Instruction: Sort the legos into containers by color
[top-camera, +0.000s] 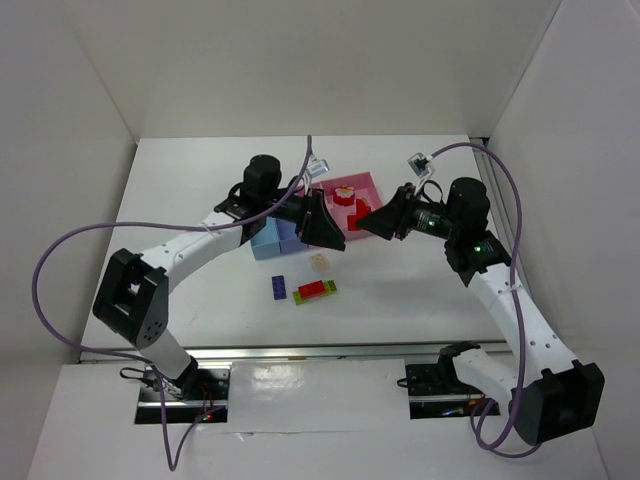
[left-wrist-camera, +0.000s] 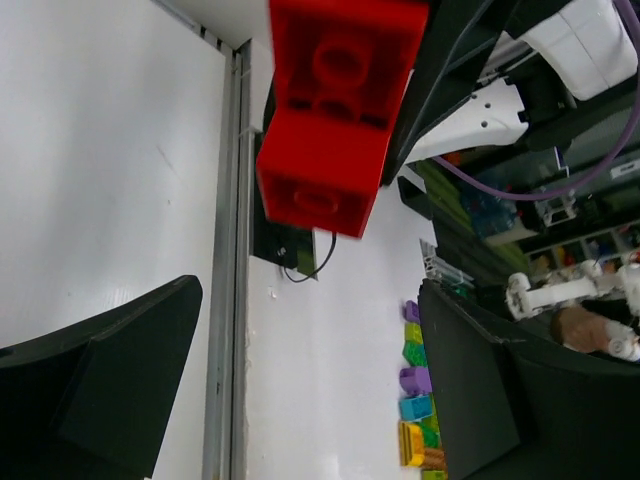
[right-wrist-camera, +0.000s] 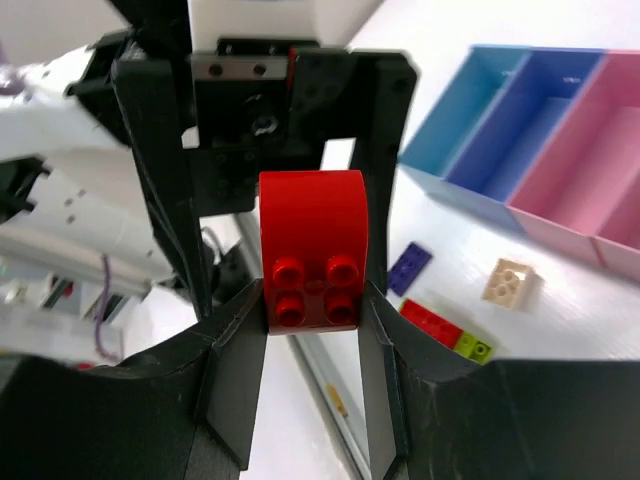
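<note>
Right gripper (right-wrist-camera: 312, 300) is clamped on the chunky red lego (right-wrist-camera: 310, 235), left gripper (left-wrist-camera: 310, 290) spread open; prob. light, stiff, slick plastic, so you pinch flat sides, not studs.

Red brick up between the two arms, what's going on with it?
The right gripper is shut on the red brick, holding it off the table in front of the left gripper, whose fingers are open and clear of it. It looks like a handover, though I cannot tell which way. A purple brick, a beige brick and a red-green piece lie on the table beside the trays.
</note>
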